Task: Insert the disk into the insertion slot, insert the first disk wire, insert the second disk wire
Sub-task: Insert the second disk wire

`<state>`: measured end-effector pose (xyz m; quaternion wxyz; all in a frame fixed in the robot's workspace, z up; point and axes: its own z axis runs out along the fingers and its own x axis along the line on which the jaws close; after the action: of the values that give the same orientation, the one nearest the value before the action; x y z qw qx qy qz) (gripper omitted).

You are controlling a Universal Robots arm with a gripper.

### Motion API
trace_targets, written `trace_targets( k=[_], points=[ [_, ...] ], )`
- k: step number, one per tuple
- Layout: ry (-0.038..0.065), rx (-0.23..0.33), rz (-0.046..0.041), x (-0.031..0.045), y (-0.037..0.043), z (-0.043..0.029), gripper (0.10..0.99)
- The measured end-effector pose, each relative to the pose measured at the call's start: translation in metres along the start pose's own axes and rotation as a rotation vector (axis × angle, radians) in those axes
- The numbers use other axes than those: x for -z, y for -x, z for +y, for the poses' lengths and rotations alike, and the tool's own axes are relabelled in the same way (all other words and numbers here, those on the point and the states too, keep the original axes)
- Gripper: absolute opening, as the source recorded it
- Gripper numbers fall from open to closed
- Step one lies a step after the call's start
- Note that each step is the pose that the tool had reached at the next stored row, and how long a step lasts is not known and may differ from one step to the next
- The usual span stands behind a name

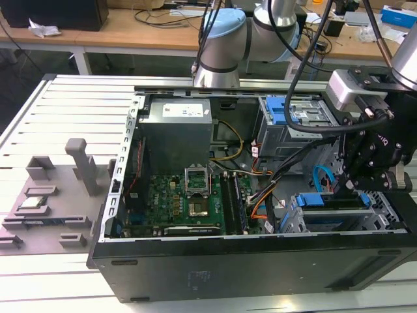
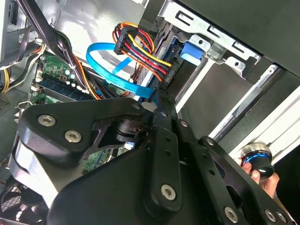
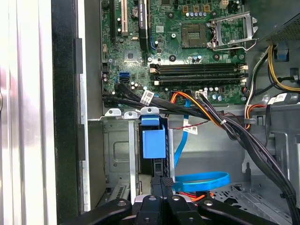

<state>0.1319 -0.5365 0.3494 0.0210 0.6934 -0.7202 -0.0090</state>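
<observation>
Blue-framed, the disk (image 3: 153, 143) already sits in the insertion slot (image 3: 117, 154). The pincer (image 3: 161, 180) hangs clenched just beside its rear edge, where the second disk wire (image 3: 202, 181) loops; whether that wire's plug is seated I cannot tell.

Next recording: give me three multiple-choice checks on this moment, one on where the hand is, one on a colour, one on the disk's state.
1. The hand hangs nearest:
A the power supply
B the insertion slot
C the table's grey fixtures

2. The looped second disk wire is:
A red
B white
C blue

3. The disk is:
A seated in the slot
B lying on the table
C held in mid-air

Answers:
1. B: the first wrist view shows the slot right beside the hand.
2. C: its blue loop shows in both wrist views.
3. A: its blue frame sits inside the slot.
</observation>
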Motion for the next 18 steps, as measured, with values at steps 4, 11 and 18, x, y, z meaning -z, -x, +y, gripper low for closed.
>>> trace_targets(
  k=[4, 11, 18],
  points=[
    [0.0, 0.0, -0.0003, -0.0007, 0.0, 0.0, 0.102],
    [0.0, -0.001, 0.0, -0.0048, 0.0001, -0.0002, 0.102],
    [0.0, -0.001, -0.0001, -0.0052, 0.0001, -0.0003, 0.173]
  ],
)
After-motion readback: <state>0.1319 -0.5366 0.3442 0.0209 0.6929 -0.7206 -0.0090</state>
